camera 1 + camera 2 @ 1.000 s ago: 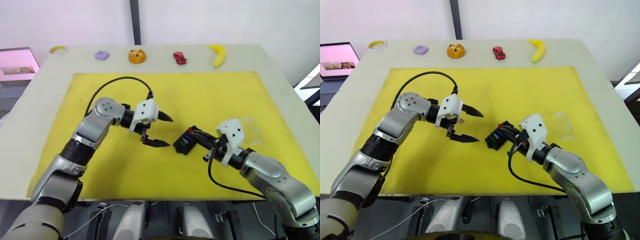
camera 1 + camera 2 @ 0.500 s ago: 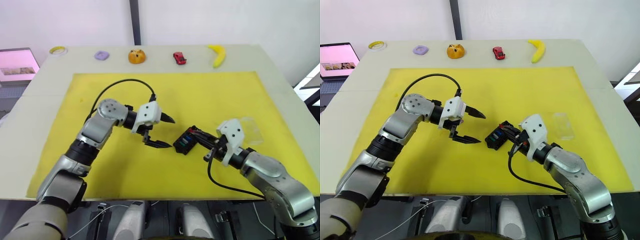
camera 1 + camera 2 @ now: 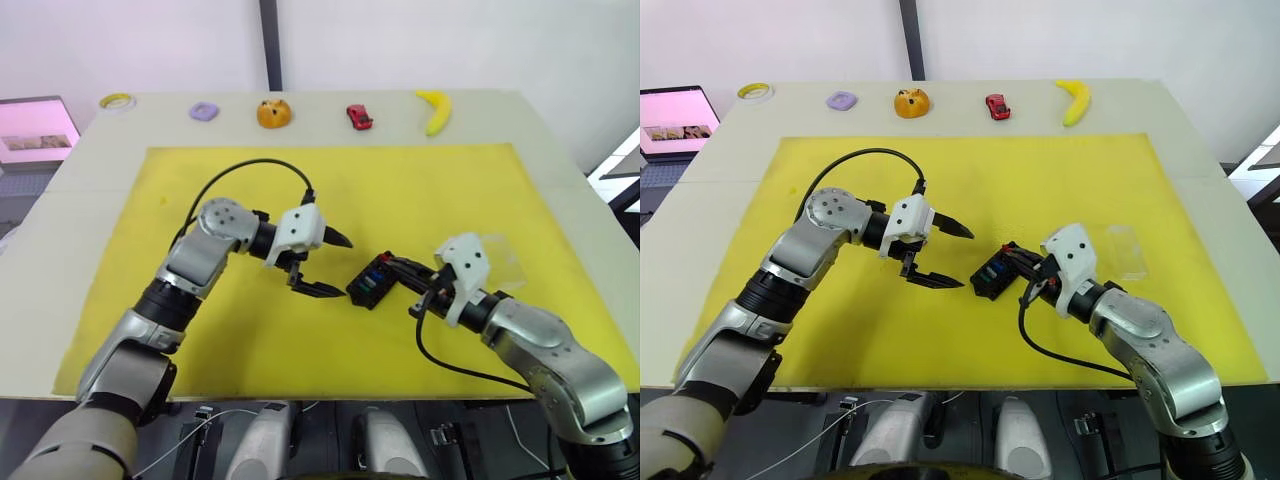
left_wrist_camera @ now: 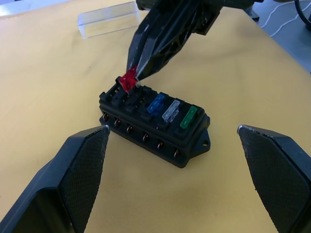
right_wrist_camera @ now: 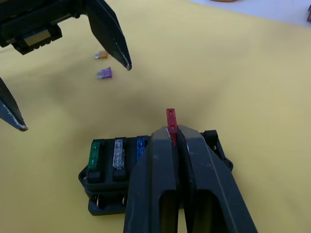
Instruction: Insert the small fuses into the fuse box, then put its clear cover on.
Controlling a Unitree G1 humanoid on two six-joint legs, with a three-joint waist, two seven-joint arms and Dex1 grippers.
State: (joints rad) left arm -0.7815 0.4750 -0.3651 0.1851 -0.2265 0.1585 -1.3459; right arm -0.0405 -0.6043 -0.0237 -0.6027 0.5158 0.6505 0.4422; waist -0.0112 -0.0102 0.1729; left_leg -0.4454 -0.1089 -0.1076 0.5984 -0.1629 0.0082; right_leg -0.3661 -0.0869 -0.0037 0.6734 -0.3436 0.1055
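Note:
The black fuse box (image 3: 372,284) lies on the yellow mat, with a green (image 4: 188,117), a clear-grey (image 4: 170,111) and a blue fuse (image 4: 156,103) seated in one row. My right gripper (image 5: 175,133) is shut on a red fuse (image 4: 128,81), holding it upright at the box's end slots. My left gripper (image 3: 337,266) hovers open just left of the box, holding nothing. A purple fuse (image 5: 104,73) and an olive-brown fuse (image 5: 101,55) lie loose on the mat beyond the left gripper. The clear cover (image 3: 1126,250) lies on the mat to the right of my right wrist.
The yellow mat (image 3: 420,190) covers most of the white table. Along the far edge sit a banana (image 3: 436,108), a red toy car (image 3: 359,116), an orange object (image 3: 273,112), a purple object (image 3: 204,110) and a yellow ring (image 3: 116,100). A screen (image 3: 675,115) stands at the left.
My left gripper has edged right toward the fuse box, still open. The right gripper stays at the box with the red fuse.

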